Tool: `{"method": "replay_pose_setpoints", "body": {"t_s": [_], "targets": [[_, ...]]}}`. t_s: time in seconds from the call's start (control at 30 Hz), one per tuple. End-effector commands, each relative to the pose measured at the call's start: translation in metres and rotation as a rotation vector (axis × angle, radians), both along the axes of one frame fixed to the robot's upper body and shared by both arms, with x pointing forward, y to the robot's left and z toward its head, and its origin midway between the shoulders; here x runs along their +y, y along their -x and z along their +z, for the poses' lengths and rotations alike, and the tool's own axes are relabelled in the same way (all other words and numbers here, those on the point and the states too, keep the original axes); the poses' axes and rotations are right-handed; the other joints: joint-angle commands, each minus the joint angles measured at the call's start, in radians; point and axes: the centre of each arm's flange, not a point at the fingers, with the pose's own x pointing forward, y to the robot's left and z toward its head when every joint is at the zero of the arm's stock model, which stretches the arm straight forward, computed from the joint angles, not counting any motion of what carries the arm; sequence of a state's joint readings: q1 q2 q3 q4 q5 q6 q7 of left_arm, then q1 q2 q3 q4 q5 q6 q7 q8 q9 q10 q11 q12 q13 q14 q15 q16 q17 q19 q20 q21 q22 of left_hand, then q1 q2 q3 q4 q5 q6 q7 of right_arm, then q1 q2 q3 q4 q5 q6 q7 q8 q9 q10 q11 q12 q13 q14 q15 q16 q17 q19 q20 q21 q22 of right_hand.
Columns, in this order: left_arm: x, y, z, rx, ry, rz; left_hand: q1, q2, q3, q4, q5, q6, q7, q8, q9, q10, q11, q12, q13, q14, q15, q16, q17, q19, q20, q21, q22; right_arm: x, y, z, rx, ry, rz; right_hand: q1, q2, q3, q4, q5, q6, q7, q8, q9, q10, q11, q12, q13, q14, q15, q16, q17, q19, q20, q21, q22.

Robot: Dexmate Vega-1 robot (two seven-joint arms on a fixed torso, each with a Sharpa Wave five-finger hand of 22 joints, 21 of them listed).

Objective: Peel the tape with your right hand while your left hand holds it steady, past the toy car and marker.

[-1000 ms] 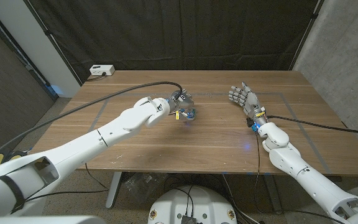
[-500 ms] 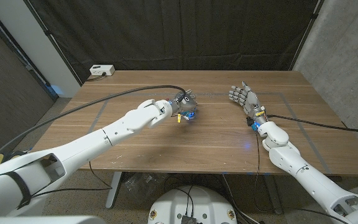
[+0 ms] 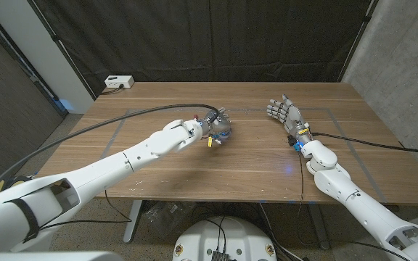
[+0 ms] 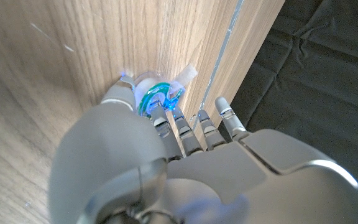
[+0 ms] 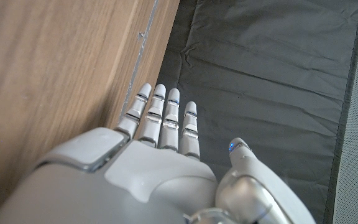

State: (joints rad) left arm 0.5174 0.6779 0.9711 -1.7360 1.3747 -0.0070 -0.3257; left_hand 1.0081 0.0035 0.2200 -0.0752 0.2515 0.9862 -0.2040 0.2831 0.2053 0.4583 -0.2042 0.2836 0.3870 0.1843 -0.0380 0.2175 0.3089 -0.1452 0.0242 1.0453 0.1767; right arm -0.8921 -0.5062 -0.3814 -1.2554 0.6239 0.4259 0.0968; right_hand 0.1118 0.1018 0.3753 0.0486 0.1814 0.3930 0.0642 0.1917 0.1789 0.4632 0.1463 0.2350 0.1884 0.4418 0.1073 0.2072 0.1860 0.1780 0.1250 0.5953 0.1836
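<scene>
On the desk (image 3: 194, 174) near its middle, the left hand (image 3: 218, 125) is closing around the tape roll (image 4: 155, 99), small, light and probably slippery. Farther right, the right hand (image 3: 284, 113) waits with fingers (image 5: 159, 115) spread, empty. Take the loose end (image 4: 187, 74).

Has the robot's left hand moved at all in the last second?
Yes. The left hand, closing around the tape roll, has come down toward the table top.
</scene>
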Motion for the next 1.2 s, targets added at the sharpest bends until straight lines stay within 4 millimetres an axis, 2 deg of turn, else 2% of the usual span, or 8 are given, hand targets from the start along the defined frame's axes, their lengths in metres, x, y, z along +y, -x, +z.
{"method": "replay_pose_setpoints", "body": {"t_s": [0.03,0.23,0.37,0.53,0.7,0.9,1.07,1.2], "targets": [[0.006,0.000,-0.008,-0.109,0.043,-0.097,0.067,0.032,0.021,-0.024,-0.015,0.197,0.061,0.071,-0.003,0.100,-0.008,0.028,-0.028,0.084,-0.170,0.018,-0.022,0.062,-0.022,-0.008,0.003,0.000,0.001,0.003,0.000,0.003,-0.005,-0.003,-0.001,0.002,0.003,0.004,0.006,-0.002,0.001,0.005,0.005,-0.001,-0.002,0.001,0.007,0.003,-0.002,0.002,0.006,-0.002,-0.002,0.003],[0.012,0.003,-0.009,-0.176,0.116,-0.162,0.076,0.045,0.026,-0.025,-0.025,0.203,0.080,0.065,-0.007,0.120,-0.008,0.031,-0.037,0.111,-0.171,0.024,-0.024,0.082,-0.022,-0.010,0.003,0.001,0.001,0.004,0.001,0.005,-0.005,-0.003,-0.001,0.002,0.003,0.004,0.007,-0.001,0.001,0.005,0.007,-0.001,-0.002,0.001,0.006,0.003,-0.003,0.002,0.007,-0.002,-0.004,0.003],[0.018,0.009,-0.003,-0.249,0.235,-0.241,0.075,0.053,0.026,-0.021,-0.027,0.178,0.079,0.059,0.003,0.120,-0.009,0.029,-0.039,0.112,-0.166,0.023,-0.024,0.089,-0.004,-0.013,0.003,0.003,0.000,0.005,0.002,0.005,-0.002,-0.003,-0.001,0.003,0.003,0.004,0.007,-0.001,0.001,0.005,0.007,-0.002,-0.003,0.001,0.006,0.002,-0.003,0.002,0.007,-0.002,-0.005,0.003],[0.021,0.019,0.004,-0.341,0.353,-0.311,0.069,0.054,0.017,-0.016,-0.026,0.179,0.061,0.056,0.002,0.063,-0.005,0.004,-0.042,0.092,-0.160,0.014,-0.024,0.089,0.006,-0.024,0.003,0.004,0.000,0.005,-0.002,0.003,-0.001,-0.003,-0.001,0.003,0.003,0.004,0.007,-0.001,0.001,0.005,0.008,-0.002,-0.003,0.001,0.006,0.001,-0.004,0.002,0.007,-0.002,-0.006,0.003],[0.022,0.024,0.011,-0.350,0.461,-0.348,0.060,0.052,0.002,-0.008,-0.022,0.189,0.027,0.054,0.002,-0.014,-0.006,-0.040,-0.053,0.042,-0.129,0.005,-0.023,0.072,0.021,-0.043,0.004,0.006,0.003,0.003,-0.008,0.001,-0.005,-0.002,0.000,0.004,0.003,0.004,0.008,-0.001,0.001,0.005,0.008,-0.002,-0.003,0.001,0.007,0.001,-0.004,0.002,0.008,-0.002,-0.007,0.003],[0.023,0.028,0.017,-0.367,0.545,-0.376,0.057,0.053,-0.006,-0.004,-0.020,0.187,0.019,0.054,0.006,-0.047,-0.006,-0.057,-0.060,0.020,-0.114,0.001,-0.022,0.056,0.038,-0.054,0.005,0.007,0.008,0.000,-0.014,-0.006,-0.008,0.004,0.003,0.009,-0.001,0.005,0.008,-0.001,0.001,0.005,0.008,-0.006,-0.004,0.001,0.007,0.000,-0.005,0.001,0.007,-0.003,-0.009,0.003],[0.022,0.032,0.018,-0.389,0.557,-0.395,0.049,0.057,-0.023,0.006,-0.014,0.192,-0.001,0.055,0.008,-0.114,-0.007,-0.081,-0.079,-0.063,-0.079,-0.015,-0.024,-0.040,0.111,-0.102,0.006,0.008,0.012,-0.002,-0.020,-0.008,-0.010,0.007,0.003,0.011,-0.003,0.005,0.009,-0.001,0.001,0.005,0.007,-0.006,-0.005,0.001,0.007,0.000,-0.005,0.000,0.008,-0.003,-0.010,0.003],[0.022,0.034,0.017,-0.391,0.560,-0.403,0.040,0.062,-0.039,0.018,-0.009,0.211,0.003,0.056,0.000,-0.167,-0.005,-0.089,-0.095,-0.143,-0.037,-0.022,-0.026,-0.134,0.180,-0.154,0.004,0.008,0.015,-0.004,-0.021,-0.008,-0.011,0.009,0.003,0.012,-0.004,0.005,0.009,-0.001,0.001,0.005,0.007,-0.004,-0.005,0.001,0.007,0.001,-0.006,0.000,0.008,-0.003,-0.010,0.003]]}}
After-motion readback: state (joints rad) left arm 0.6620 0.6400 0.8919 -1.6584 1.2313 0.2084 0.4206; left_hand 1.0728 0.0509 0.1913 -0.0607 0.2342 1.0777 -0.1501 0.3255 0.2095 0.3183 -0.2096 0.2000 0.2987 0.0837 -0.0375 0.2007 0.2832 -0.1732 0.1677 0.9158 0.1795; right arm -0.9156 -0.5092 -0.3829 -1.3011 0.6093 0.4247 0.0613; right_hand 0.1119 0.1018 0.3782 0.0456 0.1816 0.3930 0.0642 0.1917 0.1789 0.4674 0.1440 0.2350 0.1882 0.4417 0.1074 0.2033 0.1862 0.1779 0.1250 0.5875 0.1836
